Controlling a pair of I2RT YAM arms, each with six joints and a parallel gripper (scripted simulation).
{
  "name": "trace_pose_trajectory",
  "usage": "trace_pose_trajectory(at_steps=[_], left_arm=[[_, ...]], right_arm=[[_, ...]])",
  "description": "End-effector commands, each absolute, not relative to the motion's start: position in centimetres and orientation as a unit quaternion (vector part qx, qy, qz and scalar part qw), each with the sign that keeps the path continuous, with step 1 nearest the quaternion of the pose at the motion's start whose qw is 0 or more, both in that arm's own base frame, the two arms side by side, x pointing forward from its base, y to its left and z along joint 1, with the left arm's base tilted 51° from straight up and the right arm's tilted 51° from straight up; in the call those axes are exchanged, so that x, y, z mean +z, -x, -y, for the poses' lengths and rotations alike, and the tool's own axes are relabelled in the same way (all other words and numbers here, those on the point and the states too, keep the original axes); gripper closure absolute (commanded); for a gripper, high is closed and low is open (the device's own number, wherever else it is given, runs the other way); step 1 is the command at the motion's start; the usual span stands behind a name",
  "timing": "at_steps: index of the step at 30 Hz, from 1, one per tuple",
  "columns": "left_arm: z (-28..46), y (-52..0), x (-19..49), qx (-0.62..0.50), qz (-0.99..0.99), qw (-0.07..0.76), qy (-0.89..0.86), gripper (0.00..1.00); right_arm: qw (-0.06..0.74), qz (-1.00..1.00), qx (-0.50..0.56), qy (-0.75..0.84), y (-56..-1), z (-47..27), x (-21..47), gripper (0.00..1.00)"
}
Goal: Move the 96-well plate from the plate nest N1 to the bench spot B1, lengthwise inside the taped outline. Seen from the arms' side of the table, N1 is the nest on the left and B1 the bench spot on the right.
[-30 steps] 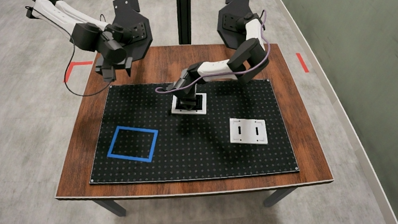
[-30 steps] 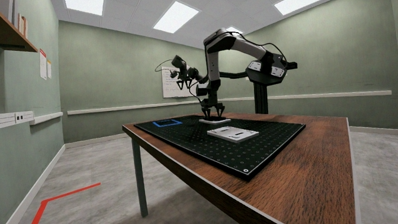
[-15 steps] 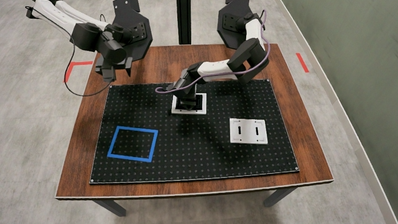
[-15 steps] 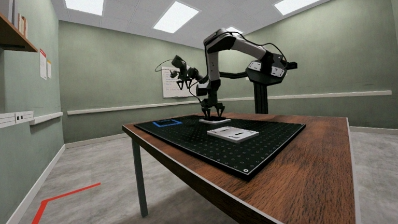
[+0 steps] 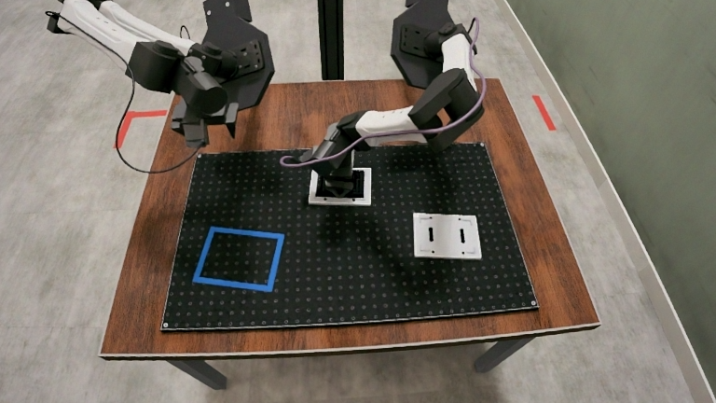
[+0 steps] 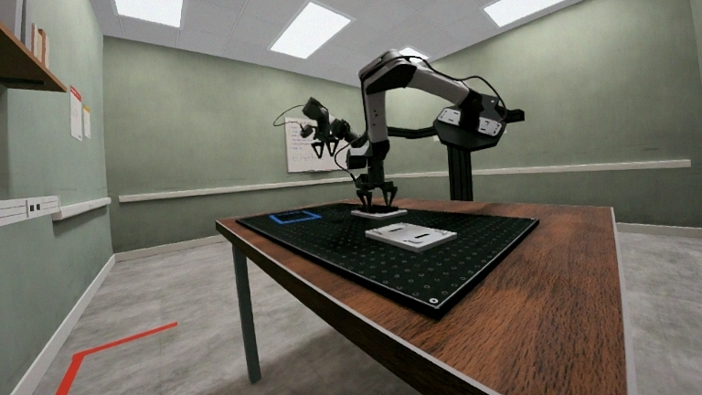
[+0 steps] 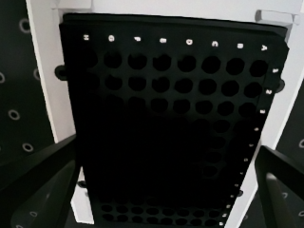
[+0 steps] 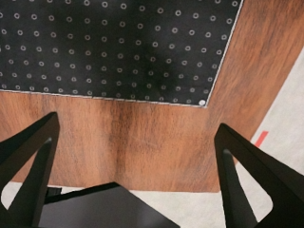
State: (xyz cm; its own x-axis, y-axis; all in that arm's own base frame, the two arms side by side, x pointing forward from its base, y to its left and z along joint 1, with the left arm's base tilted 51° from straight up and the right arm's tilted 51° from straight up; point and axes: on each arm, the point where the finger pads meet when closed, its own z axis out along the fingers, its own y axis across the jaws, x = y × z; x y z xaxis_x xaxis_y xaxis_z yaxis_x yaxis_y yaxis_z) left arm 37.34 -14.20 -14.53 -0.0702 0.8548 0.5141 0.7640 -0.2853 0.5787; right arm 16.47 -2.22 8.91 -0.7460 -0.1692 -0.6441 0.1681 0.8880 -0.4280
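The black 96-well plate sits in a white nest at the middle back of the board. My left gripper is open and low over the plate, with one finger at each long side. In the top view the arm hides part of the plate. The blue taped outline is at the picture's left in the top view, with no plate inside. My right gripper is open and empty, high above the table's back corner.
A second white nest stands without a plate at the right of the top view. The black perforated board lies on the wooden table. A cable loops beside the right arm.
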Motion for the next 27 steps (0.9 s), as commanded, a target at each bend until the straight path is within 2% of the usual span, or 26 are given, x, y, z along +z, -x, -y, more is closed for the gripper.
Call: trace_pose_trajectory(at_steps=[1, 27], left_arm=[[15.8, -37.1, -13.4, 0.425, -0.589, 0.070, -0.683, 0.00], [16.8, -36.8, -12.6, 0.427, -0.591, 0.074, -0.681, 0.00]], right_arm=[[0.363, -0.902, -0.235, -0.004, -16.6, 2.1, 9.7, 0.00], [0.363, -0.902, -0.235, -0.004, -16.6, 2.1, 9.7, 0.00]])
